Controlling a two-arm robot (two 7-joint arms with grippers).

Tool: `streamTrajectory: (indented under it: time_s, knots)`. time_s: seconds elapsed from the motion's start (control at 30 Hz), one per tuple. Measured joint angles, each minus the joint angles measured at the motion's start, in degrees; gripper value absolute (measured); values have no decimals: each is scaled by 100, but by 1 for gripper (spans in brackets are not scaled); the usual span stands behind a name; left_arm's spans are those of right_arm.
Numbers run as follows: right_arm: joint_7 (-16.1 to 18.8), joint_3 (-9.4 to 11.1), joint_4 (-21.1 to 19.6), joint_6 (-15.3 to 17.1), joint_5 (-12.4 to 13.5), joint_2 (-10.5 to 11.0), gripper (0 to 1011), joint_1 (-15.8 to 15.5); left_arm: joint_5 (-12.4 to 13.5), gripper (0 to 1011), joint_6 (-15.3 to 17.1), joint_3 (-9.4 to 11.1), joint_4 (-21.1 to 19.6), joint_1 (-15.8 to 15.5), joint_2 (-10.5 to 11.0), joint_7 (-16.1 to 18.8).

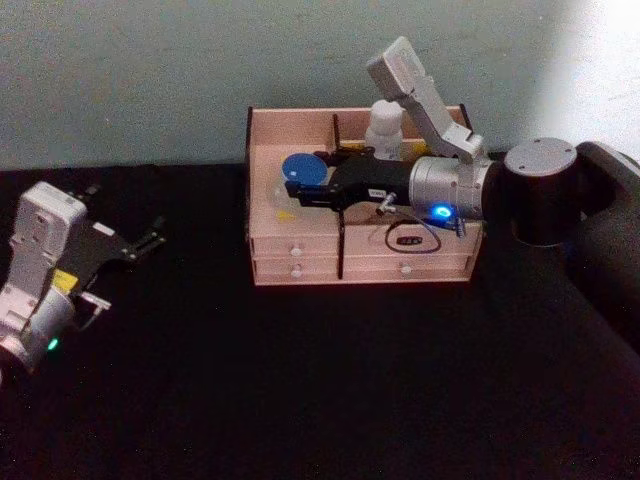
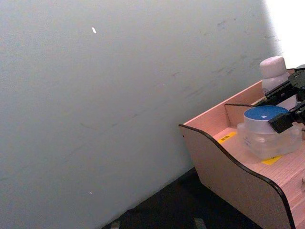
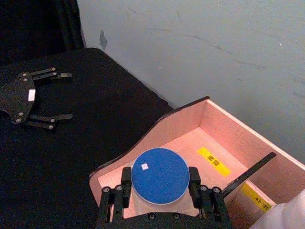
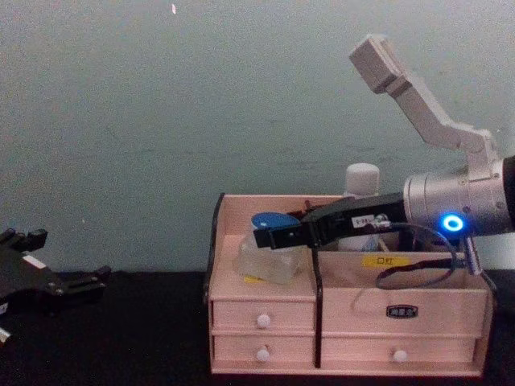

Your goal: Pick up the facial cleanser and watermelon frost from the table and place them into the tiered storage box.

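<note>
The watermelon frost (image 3: pixel 159 175), a clear squat jar with a blue lid, sits slightly tilted in the left compartment of the tiered storage box (image 1: pixel 300 125). My right gripper (image 1: pixel 303 178) reaches over the box from the right and is shut on the jar at its lid; its fingers (image 3: pixel 193 180) press on both sides. From the chest view the jar (image 4: pixel 269 261) rests low in that compartment (image 4: pixel 265 301). The facial cleanser (image 1: pixel 385 125), a white bottle, stands upright in the back compartment behind the right arm (image 4: pixel 362 181). My left gripper (image 1: pixel 128 212) hovers open over the table at the far left.
The box stands at the back of the black table (image 1: pixel 300 380), against a pale wall (image 1: pixel 150 70). Its drawers with white knobs (image 4: pixel 263 320) face me. A dark divider (image 3: pixel 248 171) separates the jar's compartment from the one to its right.
</note>
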Motion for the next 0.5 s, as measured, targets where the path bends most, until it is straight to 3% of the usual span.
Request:
streamTrajectory:
  time_s: [0.5]
  knots:
    - [6, -8, -6, 0, 9, 5, 708, -6, 0, 1001, 0, 0, 0, 1, 0, 0]
